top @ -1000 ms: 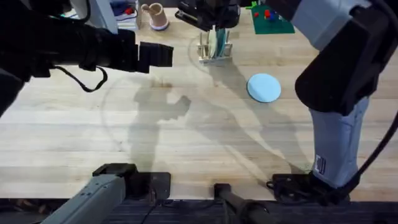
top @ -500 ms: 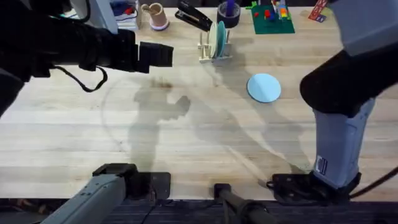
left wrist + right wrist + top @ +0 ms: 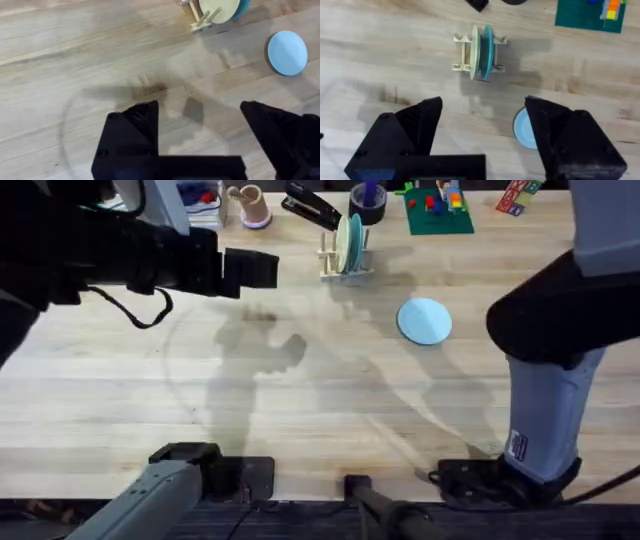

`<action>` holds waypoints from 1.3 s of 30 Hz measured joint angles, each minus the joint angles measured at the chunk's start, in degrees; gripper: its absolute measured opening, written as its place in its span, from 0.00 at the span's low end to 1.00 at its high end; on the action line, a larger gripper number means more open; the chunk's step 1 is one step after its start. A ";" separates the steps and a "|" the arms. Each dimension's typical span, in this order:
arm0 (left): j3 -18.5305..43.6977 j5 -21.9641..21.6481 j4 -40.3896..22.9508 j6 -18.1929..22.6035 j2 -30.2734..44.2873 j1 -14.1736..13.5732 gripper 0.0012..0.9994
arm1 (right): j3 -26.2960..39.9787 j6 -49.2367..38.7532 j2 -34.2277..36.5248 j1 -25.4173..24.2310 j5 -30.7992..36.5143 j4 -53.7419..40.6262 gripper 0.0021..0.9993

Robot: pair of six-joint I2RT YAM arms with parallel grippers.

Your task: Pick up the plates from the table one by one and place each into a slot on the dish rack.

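Pale wooden planks make up the tabletop (image 3: pixel 300 410), bare across its near half apart from the arms' shadows. Nearest the camera, the right arm rises from its base at the lower right, and its claw (image 3: pixel 480 120) hangs high over the boards with the fingers spread wide and nothing between them. The left claw (image 3: pixel 200 125) is likewise spread apart and empty, looking down on bare wood on the left side. Farther out, right of centre, the blue plate (image 3: pixel 424 320) lies flat on the tabletop, well apart from everything else; being round, it offers no long axis, so any approach angle across its rim would serve. Beyond it and a little to the left stands the rack (image 3: pixel 345 260), already holding a cream plate (image 3: pixel 474 52) and a teal plate (image 3: pixel 486 51) upright side by side between its dowels. The blue plate lies on the right arm's side, just beside that claw's far finger in the wrist view, so the right arm looks the nearer and likelier one to descend on it, with the left arm well apart from it.
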 joint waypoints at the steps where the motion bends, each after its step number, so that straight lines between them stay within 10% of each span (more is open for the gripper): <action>1: 0.00 0.00 -0.22 0.00 0.00 0.00 1.00 | 0.00 -0.71 -0.02 -0.04 -0.28 0.02 0.99; 11: 0.00 0.00 -1.25 -0.02 0.00 0.00 1.00 | -5.86 -6.14 -9.89 -3.40 -3.23 0.02 0.99; 39: 0.00 0.07 -1.27 -0.04 0.00 0.00 0.99 | -67.87 -5.00 -48.72 -22.48 -10.30 5.99 0.99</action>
